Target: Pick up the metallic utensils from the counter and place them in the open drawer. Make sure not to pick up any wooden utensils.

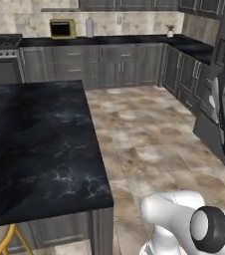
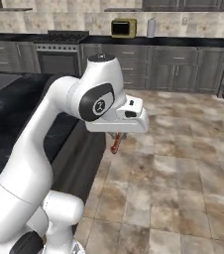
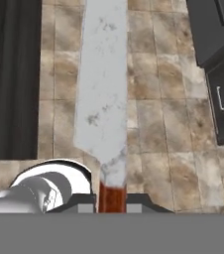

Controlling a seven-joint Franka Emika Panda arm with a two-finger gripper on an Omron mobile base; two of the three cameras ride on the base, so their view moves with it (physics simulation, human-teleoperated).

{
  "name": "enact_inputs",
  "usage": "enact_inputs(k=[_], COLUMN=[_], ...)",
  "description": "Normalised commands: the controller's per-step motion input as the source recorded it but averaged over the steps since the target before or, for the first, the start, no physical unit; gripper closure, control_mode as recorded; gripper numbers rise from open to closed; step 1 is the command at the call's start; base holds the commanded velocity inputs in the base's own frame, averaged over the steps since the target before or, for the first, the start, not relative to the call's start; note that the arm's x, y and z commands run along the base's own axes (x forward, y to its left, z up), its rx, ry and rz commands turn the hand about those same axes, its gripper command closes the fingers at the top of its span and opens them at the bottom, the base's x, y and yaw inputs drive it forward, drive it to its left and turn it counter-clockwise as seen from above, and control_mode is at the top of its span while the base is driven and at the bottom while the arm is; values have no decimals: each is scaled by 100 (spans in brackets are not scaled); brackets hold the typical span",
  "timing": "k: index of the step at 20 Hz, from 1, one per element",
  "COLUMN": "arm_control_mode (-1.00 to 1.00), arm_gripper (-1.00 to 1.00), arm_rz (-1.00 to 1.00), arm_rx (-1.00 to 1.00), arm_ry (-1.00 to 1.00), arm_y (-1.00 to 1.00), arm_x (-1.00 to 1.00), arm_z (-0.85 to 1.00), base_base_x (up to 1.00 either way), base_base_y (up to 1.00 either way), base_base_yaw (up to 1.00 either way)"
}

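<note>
Knife (image 3: 102, 89), pale silvery blade on a reddish-brown handle, clamped at the handle between the narrowed fingers of the gripper (image 3: 111, 198). Long axis running crosswise to the fingers, blade pointing away from the hand. Carried in the air above the tiled floor (image 3: 153, 124), just off the edge of the black counter (image 1: 35, 149). No open drawer visible; presumably still to be reached.

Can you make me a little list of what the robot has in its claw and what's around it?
claw: shut on the knife
knife: long pale silvery blade, reddish-brown handle end between the claw's tips
under the knife: tan tiled floor
counter: glossy black stone with white veins, to the arm's left
far wall: yellow microwave on the back counter
</note>
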Motion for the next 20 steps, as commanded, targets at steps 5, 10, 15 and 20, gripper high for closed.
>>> enact_inputs(k=[5, 10, 15, 20], arm_control_mode=[100, 100, 100, 100], arm_gripper=[100, 100, 100, 100], arm_rz=[0, 0, 0, 0], arm_rx=[0, 0, 0, 0], arm_ry=[0, 0, 0, 0], arm_y=[0, 0, 0, 0], arm_x=[0, 0, 0, 0], arm_z=[0, 0, 0, 0], base_base_x=[100, 99, 82, 41], base_base_y=[-82, -95, -100, -100], base_base_yaw=[41, 36, 11, -2])
